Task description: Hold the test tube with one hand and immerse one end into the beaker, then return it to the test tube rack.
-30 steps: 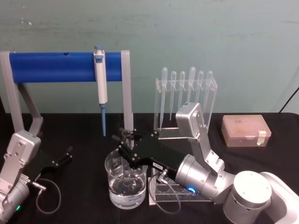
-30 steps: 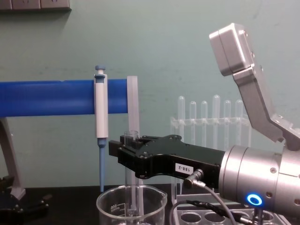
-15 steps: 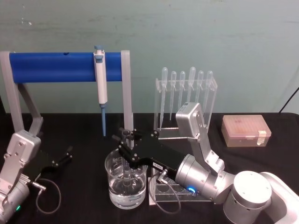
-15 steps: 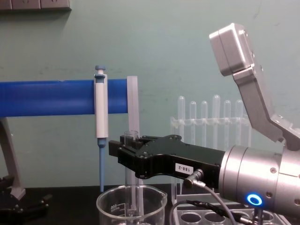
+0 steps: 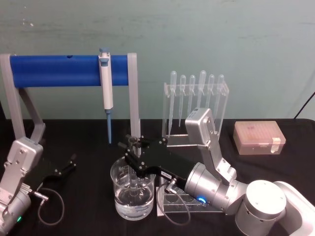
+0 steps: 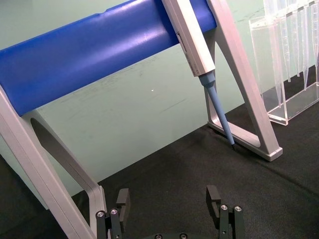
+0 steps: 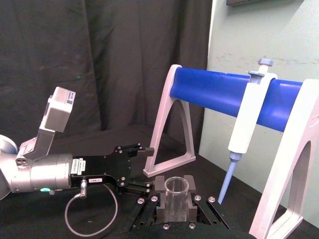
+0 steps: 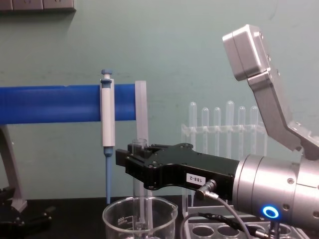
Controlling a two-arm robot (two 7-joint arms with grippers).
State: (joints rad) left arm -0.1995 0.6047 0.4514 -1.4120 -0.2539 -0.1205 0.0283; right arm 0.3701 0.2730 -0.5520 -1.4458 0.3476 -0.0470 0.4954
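- Head view: my right gripper (image 5: 132,147) reaches in from the right, out over the beaker (image 5: 133,191) at the front of the bench (image 5: 88,132), jaws clamped on the test tube (image 5: 133,143). The tube stands upright, rim just above my jaws, the rest dropping into the beaker, which holds clear liquid. My left gripper (image 5: 66,164) sits parked well off to the left, low over the cloth.
- Left wrist view: my left jaws stand apart with nothing between them, facing the blue-barred stand (image 6: 99,55) and the white-and-blue pipettor (image 6: 197,45) hanging on it.
- Right wrist view: I look down onto the tube's open rim (image 7: 176,188), seated between my two pads — a centred grip.
- Chest view: from the side, the tube (image 8: 140,199) runs straight down from my right jaws, its long axis vertical, past the beaker's (image 8: 119,214) rim. The lower end falls below the picture's edge, so I cannot tell how deep it sits.
- What counts next, as I judge it — the tube hangs directly under my jaws, inside the glass wall. Any return should begin straight up along that axis before swinging right toward the tube rack (image 8: 219,231) just beside the beaker.
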